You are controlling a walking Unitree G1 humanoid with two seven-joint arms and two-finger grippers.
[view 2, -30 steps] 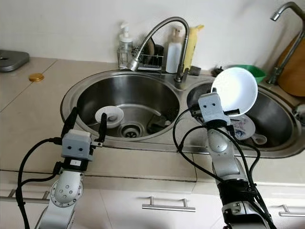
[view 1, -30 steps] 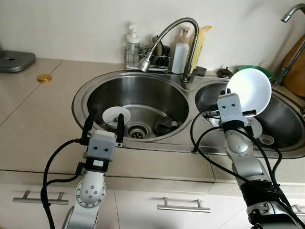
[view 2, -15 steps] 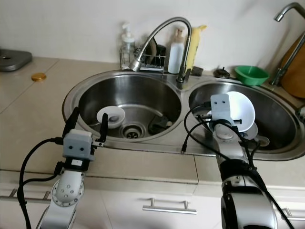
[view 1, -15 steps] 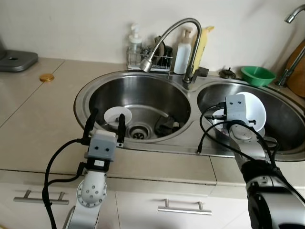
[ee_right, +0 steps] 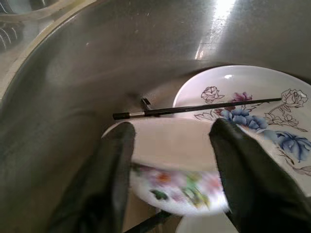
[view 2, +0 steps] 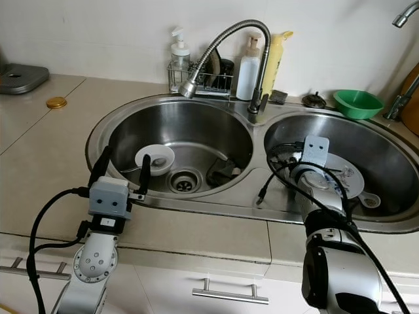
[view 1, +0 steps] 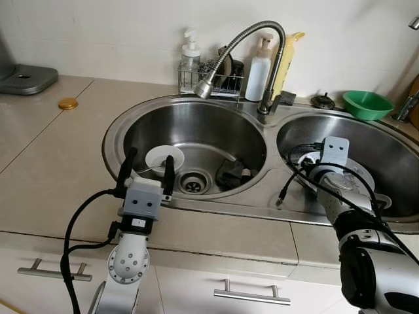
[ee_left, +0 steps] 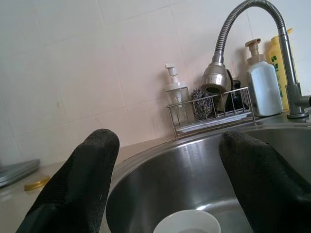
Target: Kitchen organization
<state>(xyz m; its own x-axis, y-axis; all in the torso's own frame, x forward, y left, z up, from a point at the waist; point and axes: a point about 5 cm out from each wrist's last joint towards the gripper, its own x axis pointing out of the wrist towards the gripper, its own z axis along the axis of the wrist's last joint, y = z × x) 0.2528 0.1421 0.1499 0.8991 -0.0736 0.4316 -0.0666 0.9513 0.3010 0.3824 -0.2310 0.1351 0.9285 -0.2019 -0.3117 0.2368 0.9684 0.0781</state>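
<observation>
Right gripper (ee_right: 170, 160), low in my right basin (view 2: 386, 140) at frame right, stands open at a floral bowl (ee_right: 175, 165) over a plate (ee_right: 252, 97); left gripper (view 1: 145, 170) gapes, lower left.

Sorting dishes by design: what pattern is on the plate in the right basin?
Blue and pink flowers on white plate, clearest in right wrist view.

Left gripper (view 1: 146, 171) spread wide; right gripper (ee_right: 170, 160) open.
</observation>
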